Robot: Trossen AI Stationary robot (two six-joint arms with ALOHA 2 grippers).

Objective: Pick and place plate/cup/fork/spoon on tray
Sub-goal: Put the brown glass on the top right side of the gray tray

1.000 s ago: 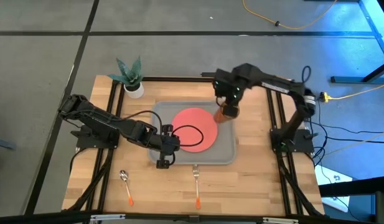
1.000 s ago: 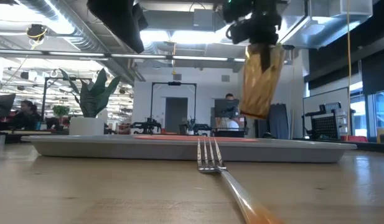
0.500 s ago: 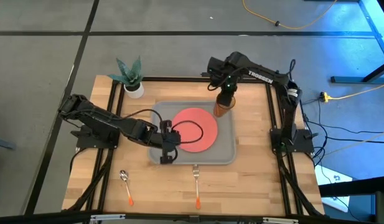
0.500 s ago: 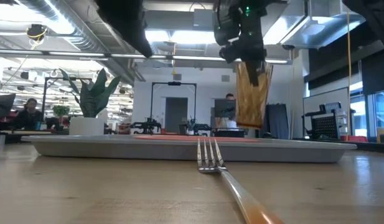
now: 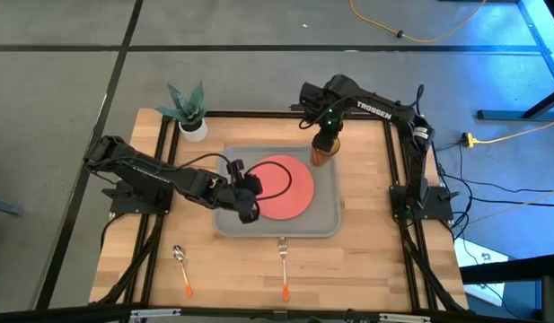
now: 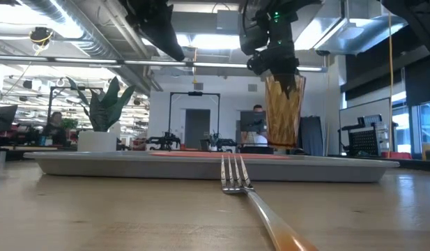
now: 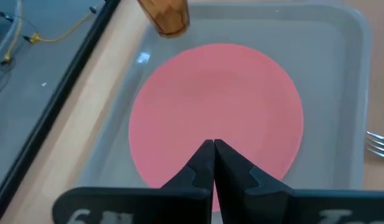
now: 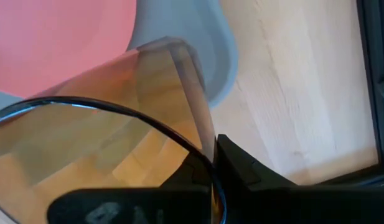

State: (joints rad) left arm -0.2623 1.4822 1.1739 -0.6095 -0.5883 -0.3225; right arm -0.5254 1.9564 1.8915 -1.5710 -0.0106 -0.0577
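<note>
Over the tray's (image 5: pixel 326 220) far right corner, you see the right gripper (image 5: pixel 323 135) pinching the rim of the cup (image 5: pixel 322 152), which is held upright beside the plate (image 5: pixel 281 187). Your left gripper (image 5: pixel 247 199) hovers over the plate's near left edge, fingers pressed together. Near the table's front edge lie the fork (image 5: pixel 283 266) and spoon (image 5: pixel 181 268).

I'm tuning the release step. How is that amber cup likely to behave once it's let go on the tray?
The cup looks thin-walled and translucent, so probably light and easily nudged. It is taller than wide, so it may tip if the right gripper, pinching its rim, drags while opening. It hangs just above the tray corner beside the plate.
</note>
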